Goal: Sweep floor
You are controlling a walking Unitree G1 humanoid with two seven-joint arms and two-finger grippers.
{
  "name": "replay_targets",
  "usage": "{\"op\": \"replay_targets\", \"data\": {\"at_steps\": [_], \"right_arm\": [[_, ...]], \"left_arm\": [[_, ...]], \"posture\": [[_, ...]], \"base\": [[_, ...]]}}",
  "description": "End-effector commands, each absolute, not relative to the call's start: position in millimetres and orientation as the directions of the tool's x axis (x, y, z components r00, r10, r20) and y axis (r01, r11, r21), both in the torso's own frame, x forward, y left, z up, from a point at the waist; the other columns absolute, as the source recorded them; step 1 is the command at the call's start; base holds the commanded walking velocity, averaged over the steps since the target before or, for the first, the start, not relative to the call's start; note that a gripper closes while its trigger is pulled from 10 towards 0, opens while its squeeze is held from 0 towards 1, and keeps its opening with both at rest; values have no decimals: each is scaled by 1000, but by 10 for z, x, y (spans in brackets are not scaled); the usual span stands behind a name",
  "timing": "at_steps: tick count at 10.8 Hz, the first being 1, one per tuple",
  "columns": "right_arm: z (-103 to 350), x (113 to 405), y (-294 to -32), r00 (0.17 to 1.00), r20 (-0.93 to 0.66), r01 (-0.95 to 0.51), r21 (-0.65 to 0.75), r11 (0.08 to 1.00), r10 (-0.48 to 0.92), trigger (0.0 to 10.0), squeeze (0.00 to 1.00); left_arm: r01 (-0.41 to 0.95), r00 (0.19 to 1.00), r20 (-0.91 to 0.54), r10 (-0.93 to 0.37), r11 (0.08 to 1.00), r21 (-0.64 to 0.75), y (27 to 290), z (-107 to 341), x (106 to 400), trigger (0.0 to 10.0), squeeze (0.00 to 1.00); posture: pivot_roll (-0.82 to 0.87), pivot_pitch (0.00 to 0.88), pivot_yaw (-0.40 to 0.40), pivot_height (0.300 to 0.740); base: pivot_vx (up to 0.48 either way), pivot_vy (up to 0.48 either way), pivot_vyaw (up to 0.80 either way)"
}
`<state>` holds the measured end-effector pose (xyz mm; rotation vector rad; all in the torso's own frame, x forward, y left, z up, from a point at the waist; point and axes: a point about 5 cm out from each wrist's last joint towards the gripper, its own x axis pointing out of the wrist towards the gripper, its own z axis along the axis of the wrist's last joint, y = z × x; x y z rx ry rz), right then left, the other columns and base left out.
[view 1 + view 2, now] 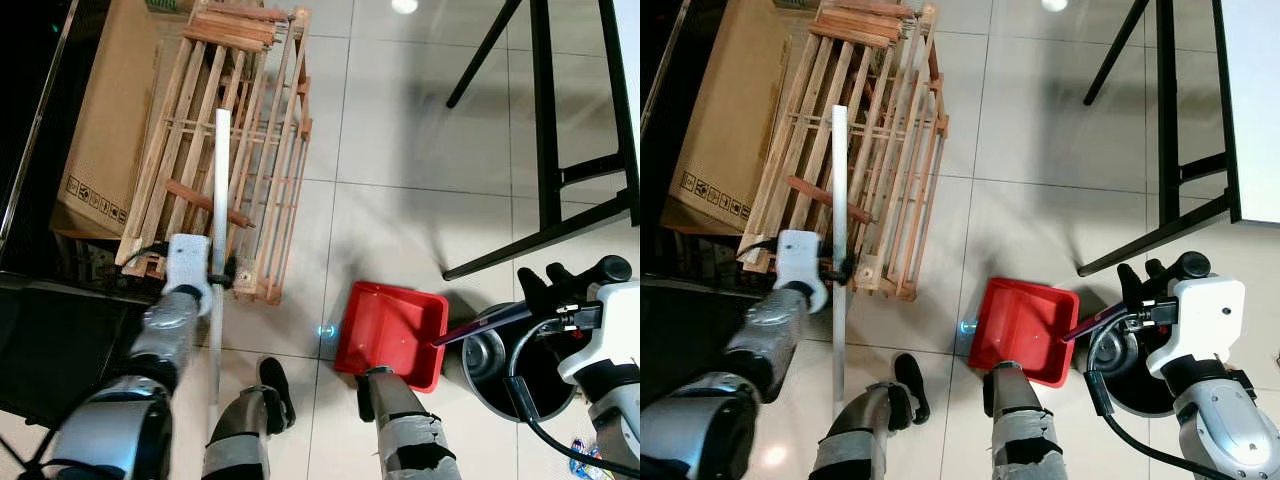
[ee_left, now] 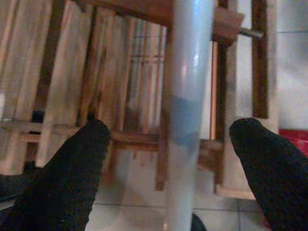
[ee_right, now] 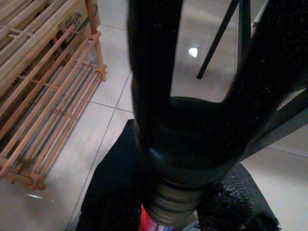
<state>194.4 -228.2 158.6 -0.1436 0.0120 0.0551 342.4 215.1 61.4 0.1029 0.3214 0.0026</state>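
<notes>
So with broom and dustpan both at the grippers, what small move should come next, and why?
Probably close the left gripper on the broom handle, to sweep toward the red dustpan. The right gripper holds that pan by its handle, flat on the tiles beside the bin.

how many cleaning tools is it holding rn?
1. A pale broom pole stands upright, not yet gripped, between the left claw fingers, in front of the wooden rack. The red dustpan sits on the floor beside the bin, its dark handle in the right claw.

Head stereo pair looks steeply down at tiled floor point(image 1: 400, 130); both eyes share wooden crate point(image 1: 235, 140) and red dustpan point(image 1: 1025, 330). L wrist cam sits close on pole point(image 2: 187, 115), facing crate. R wrist cam looks along dustpan handle point(image 3: 180, 144), v. close.
</notes>
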Motion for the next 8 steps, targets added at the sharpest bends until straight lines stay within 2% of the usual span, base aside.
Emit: {"op": "replay_targets", "data": {"at_steps": [1, 2, 8], "right_arm": [[1310, 1819, -2328, 980, -197, -64, -115, 991, 40, 10000, 0], [1312, 1813, -2325, 979, -198, -65, -114, 991, 42, 10000, 0], [1315, 1809, -2326, 979, -200, -67, -116, 991, 43, 10000, 0]], "left_arm": [[18, 919, -393, 25, 994, 104, 2204, 408, 3269, 8941, 0], [26, 920, -392, 17, 994, 103, 2197, 406, 3267, 0, 0], [35, 922, -386, 2, 995, 89, 2177, 395, 3257, 0, 0]], "posture": [[-351, 520, 32, 740], [-350, 521, 31, 740], [-353, 523, 30, 740]], "base": [[0, 0, 0], [0, 0, 0], [0, 0, 0]]}}
